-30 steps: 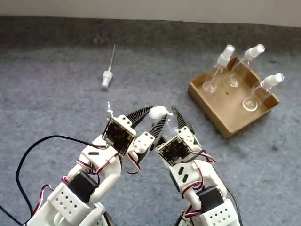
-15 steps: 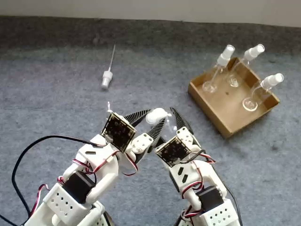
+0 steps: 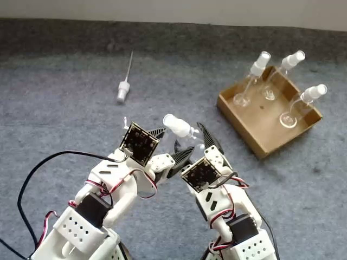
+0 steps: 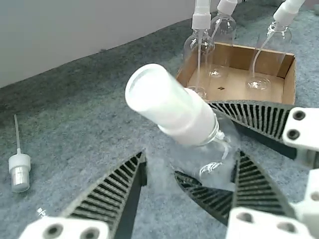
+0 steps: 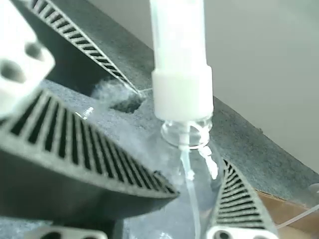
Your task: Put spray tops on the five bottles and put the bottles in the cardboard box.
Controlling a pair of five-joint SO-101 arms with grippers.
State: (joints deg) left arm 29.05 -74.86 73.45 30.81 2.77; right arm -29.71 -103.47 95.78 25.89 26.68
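A grey carpet (image 3: 65,124) is covered at one side by the cardboard box (image 3: 259,123), in which three capped bottles (image 3: 246,89) are seen leaning. Near the middle, a fourth bottle (image 5: 184,199) is clamped by its glass body in the right gripper (image 5: 199,179), tilted, with a spray top (image 4: 169,107) on its neck. The left gripper (image 4: 192,157) is held wide, its jaws on either side of the bottle and apart from it. That gap is made plain in the left wrist view. The collar's fit is shown by the right wrist view, where it appears fully seated. A loose spray top (image 3: 123,91) is left lying on the carpet, well apart from the box.
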